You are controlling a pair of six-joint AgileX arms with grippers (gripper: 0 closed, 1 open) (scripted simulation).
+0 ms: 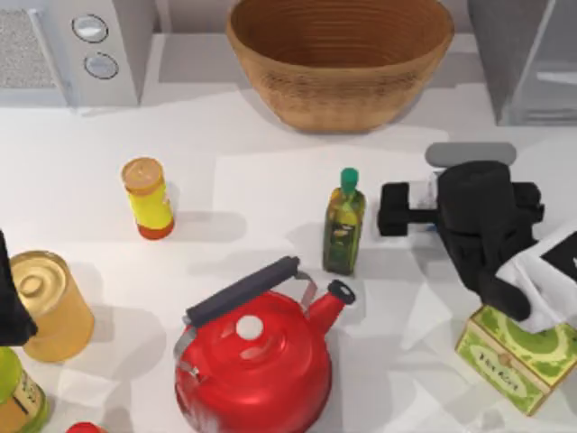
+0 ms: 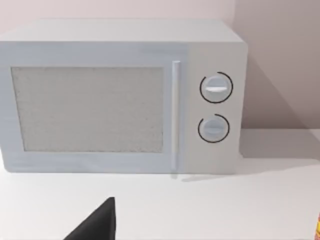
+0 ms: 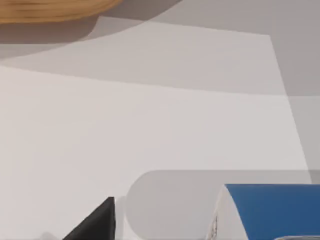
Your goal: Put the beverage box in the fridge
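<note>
Blue-topped beverage box (image 1: 427, 196) sits under the right gripper (image 1: 407, 209) on the table's right, from above; whether the fingers are clamped on it I cannot tell. One fridge (image 1: 527, 56), one oil bottle (image 1: 343, 222) near: a swing could topple it. Left wrist: one microwave (image 2: 120, 97). Right wrist: carton close below, possibly ungripped.

Your right arm (image 1: 487, 225) is matte black at the gripper: a chunky rounded housing behind the fingers, then a white band with black marking further back toward the wrist. The right gripper (image 1: 394, 209) ends in blocky, square-edged black fingers (image 1: 393, 200). No cables or screws you can make out. Your left arm (image 1: 11, 298) is a black sliver at the table's left edge, same finish.
</note>
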